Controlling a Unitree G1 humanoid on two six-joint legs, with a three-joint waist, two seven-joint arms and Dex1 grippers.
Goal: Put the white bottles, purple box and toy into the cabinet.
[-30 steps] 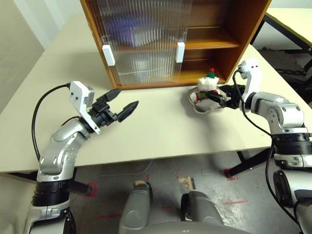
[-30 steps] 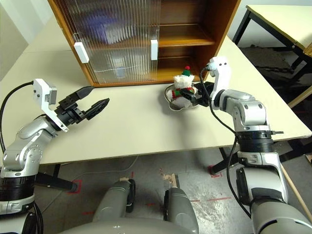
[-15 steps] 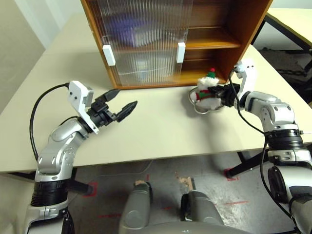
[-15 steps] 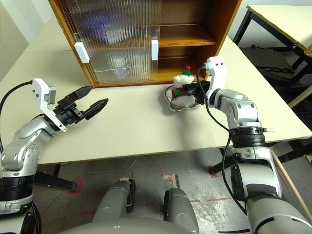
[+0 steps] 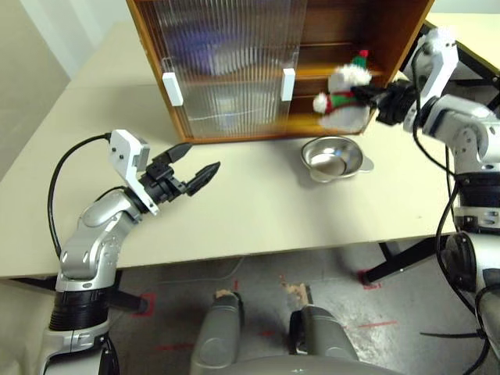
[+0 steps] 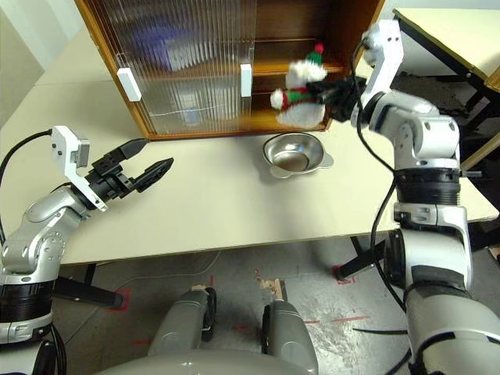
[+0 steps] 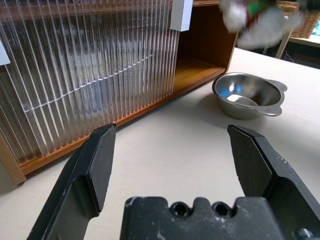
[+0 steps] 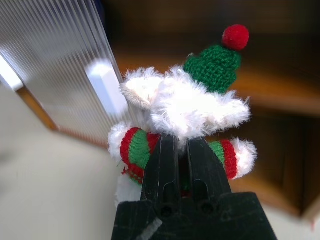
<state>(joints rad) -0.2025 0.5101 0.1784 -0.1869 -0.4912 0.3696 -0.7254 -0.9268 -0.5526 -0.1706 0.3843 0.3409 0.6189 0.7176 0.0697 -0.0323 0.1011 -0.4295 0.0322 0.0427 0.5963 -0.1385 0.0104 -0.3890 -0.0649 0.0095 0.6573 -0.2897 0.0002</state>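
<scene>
The right hand [image 6: 337, 91] is clamped tight on the toy [image 6: 301, 95], a white plush snowman with a green hat and a red-and-green scarf, and holds it in the air in front of the open right side of the cabinet [image 5: 391, 47], about level with the middle shelf [image 5: 336, 70]. In the right wrist view the two black fingers [image 8: 200, 165] pinch the toy's body from behind, just below its head, with its hat upward.

Directly under the toy a shallow steel bowl [image 5: 332, 157] sits empty on the desk [image 5: 258, 211], just in front of the cabinet's lower opening. The bowl is apart from the toy and from the hand.

The two ribbed sliding doors [image 5: 226, 62] cover the left and middle of the cabinet, each with a white handle [image 5: 288, 83]. The nearer door's handle edge stands just to the left of the toy. Behind the ribbed panels a purple blur shows on the upper level and a pale shape on the lower one; what they are cannot be told through the panels.

The left hand [image 5: 197, 163] hovers over the desk well to the left, its fingers spread wide and holding nothing, pointing toward the cabinet's doors.
</scene>
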